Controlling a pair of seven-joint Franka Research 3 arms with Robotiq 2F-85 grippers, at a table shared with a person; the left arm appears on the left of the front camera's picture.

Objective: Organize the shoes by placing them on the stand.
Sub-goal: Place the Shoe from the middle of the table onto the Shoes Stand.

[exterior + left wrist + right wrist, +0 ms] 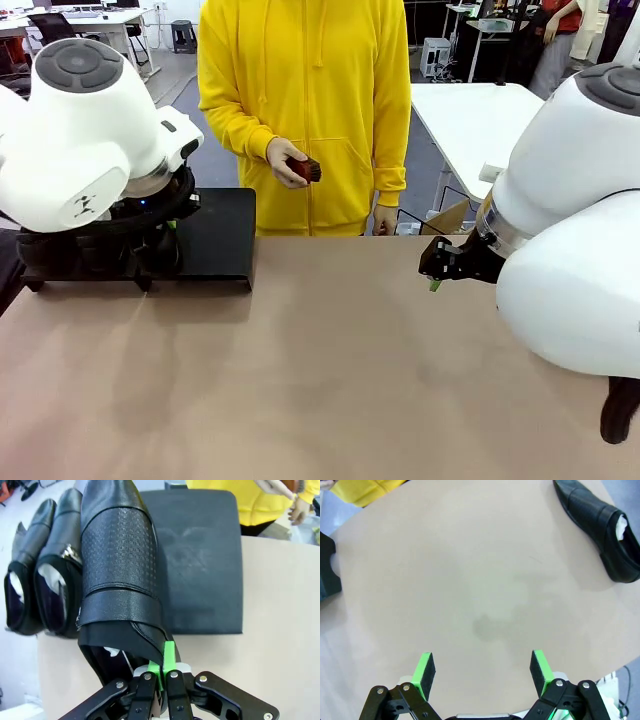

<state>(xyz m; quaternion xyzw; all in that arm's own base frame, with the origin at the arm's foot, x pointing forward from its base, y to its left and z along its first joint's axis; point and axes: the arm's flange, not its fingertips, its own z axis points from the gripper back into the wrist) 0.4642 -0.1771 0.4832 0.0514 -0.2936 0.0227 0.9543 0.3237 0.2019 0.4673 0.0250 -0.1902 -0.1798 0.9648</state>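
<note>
My left gripper (162, 665) is shut on the heel rim of a black shoe (120, 555) with a textured upper. That shoe points away over the left part of the black stand (200, 565); I cannot tell whether it rests on the stand. Two more black shoes (60, 580) (27, 570) with white paper inside lie side by side just left of it. In the front view the left arm covers the stand's (215, 235) left half. My right gripper (482, 672) (440, 265) is open over bare table. Another black shoe (600, 525) lies on the table beyond it.
A person in a yellow hoodie stands at the far edge and holds a small reddish-brown brush (305, 170) in one hand. The tan table (320, 370) spreads wide between the arms. The stand's right panel is bare.
</note>
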